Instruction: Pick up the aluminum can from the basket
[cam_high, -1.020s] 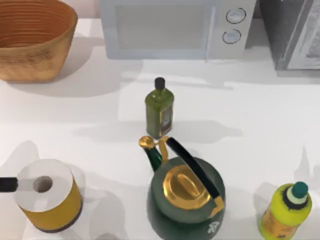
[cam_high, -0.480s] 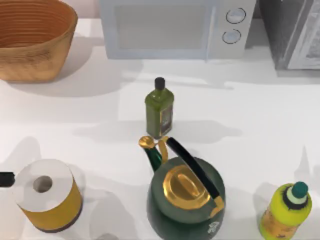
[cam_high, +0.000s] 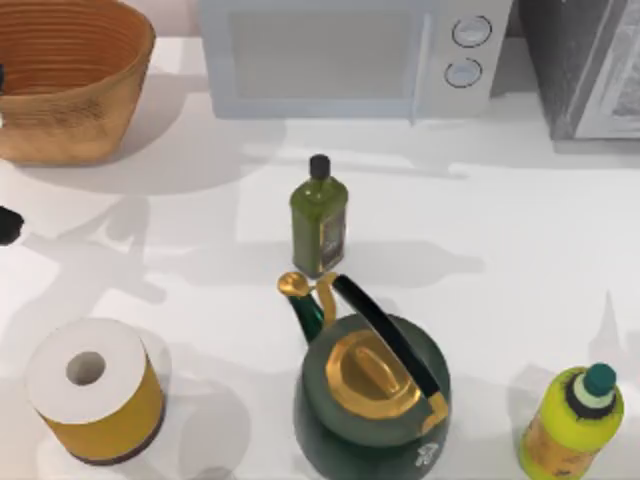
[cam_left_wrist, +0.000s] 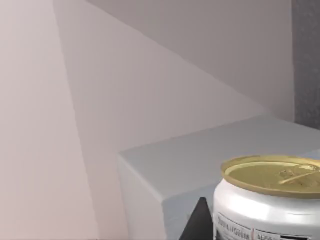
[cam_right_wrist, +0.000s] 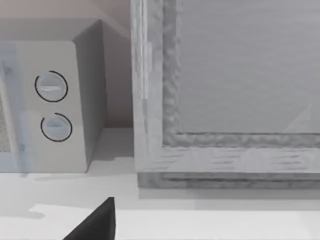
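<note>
The aluminum can (cam_left_wrist: 267, 200) fills the near corner of the left wrist view, upright, with a gold-toned lid and a silvery-white side bearing small print. My left gripper (cam_left_wrist: 265, 232) is shut on it, and one dark finger (cam_left_wrist: 200, 225) lies against its side. Behind the can I see the microwave's top (cam_left_wrist: 200, 155) and the wall. The basket (cam_high: 100, 120), orange-brown wicker with ribbed rings inside, stands at the table's far left. A dark bit of my left arm (cam_high: 6, 224) shows at the left edge below the basket. My right arm is parked, with one dark finger (cam_right_wrist: 95, 225) in the right wrist view.
A white microwave (cam_high: 350, 55) stands at the back middle, with a grey cabinet (cam_high: 590, 65) to its right. A green oil bottle (cam_high: 319, 215) is mid-table, a green and gold kettle (cam_high: 372, 395) in front of it, a white and yellow roll (cam_high: 92, 390) front left, a yellow bottle (cam_high: 572, 420) front right.
The dark part of my left arm beside the roll has moved back toward the basket along the left edge. Its shadow now falls on the table between the basket and the roll.
</note>
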